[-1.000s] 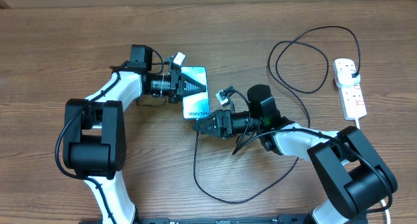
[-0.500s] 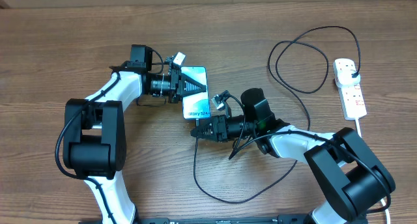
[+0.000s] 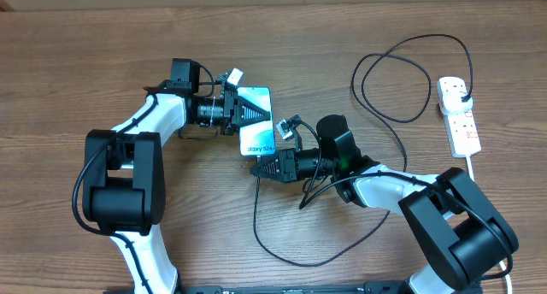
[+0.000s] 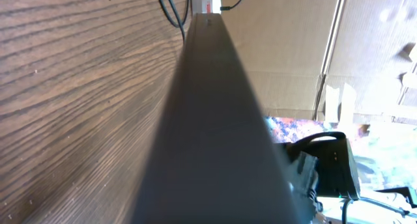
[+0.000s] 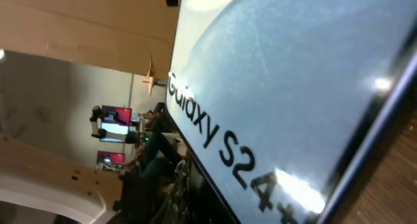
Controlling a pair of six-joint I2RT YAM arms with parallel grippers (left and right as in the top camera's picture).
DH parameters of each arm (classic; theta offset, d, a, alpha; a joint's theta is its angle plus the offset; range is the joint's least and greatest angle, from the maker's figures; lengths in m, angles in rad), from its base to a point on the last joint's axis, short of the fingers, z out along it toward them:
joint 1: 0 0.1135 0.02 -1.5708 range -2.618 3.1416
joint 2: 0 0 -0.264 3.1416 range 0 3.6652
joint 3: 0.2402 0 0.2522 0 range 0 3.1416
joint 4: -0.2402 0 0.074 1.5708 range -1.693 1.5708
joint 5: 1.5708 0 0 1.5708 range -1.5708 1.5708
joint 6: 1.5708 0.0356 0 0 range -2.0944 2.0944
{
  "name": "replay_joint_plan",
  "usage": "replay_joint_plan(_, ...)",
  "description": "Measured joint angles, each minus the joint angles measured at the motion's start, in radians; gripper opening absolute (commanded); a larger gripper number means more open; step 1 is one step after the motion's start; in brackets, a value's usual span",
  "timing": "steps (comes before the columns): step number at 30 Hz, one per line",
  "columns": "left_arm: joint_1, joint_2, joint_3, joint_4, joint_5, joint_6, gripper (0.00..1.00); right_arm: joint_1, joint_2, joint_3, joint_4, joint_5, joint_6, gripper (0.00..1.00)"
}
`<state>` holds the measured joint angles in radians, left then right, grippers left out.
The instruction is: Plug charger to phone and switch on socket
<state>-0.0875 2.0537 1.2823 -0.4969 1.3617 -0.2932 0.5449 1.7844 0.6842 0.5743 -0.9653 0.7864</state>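
Note:
The phone point(image 3: 259, 138), its light blue screen reading "Galaxy S24+", is held up off the table between both arms. My left gripper point(image 3: 261, 114) is shut on its upper part; in the left wrist view the phone's dark edge point(image 4: 215, 133) fills the middle. My right gripper point(image 3: 259, 169) sits shut at the phone's lower end, where the charger's thin black cable point(image 3: 256, 217) begins; the connector tip is hidden. The right wrist view shows the phone screen point(image 5: 273, 87) close up, with the room behind it. The cable loops right to its black plug point(image 3: 462, 91) in the white socket point(image 3: 461, 127).
The charger cable lies in a wide loop point(image 3: 402, 72) across the right half of the table and a second one point(image 3: 295, 261) near the front edge. The socket's thick white cord point(image 3: 469, 163) runs toward the front right. Cardboard walls point(image 4: 293, 48) stand behind the table.
My right gripper has shifted slightly left toward the phone's lower end and closed its jaws. The left gripper and the phone have stayed put.

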Motion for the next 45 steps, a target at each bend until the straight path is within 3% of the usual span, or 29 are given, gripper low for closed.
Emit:
replay_joint_plan(32, 0.006, 0.0, 0.003, 0.008, 0.03, -0.02, 0.04, -0.013, 0.0, -0.002, 0.063, -0.015, 0.104, 0.06)
replay_joint_plan(33, 0.006, 0.0, 0.003, 0.008, 0.03, -0.02, 0.04, -0.013, 0.0, -0.002, 0.064, -0.014, 0.104, 0.18)
replay_joint_plan(34, 0.006, 0.0, 0.003, 0.008, 0.03, -0.019, 0.04, -0.013, 0.0, -0.002, 0.065, -0.014, 0.11, 0.41)
replay_joint_plan(35, 0.006, 0.0, 0.003, 0.006, 0.022, -0.018, 0.04, -0.016, 0.0, 0.0, 0.072, -0.008, 0.114, 0.72)
replay_joint_plan(37, 0.011, 0.0, 0.003, 0.013, 0.008, -0.015, 0.04, -0.036, -0.001, 0.005, 0.079, -0.014, 0.108, 1.0)
replay_joint_plan(45, 0.006, 0.0, 0.0, -0.001, 0.007, -0.014, 0.04, -0.095, -0.002, 0.047, 0.014, -0.049, 0.065, 1.0)
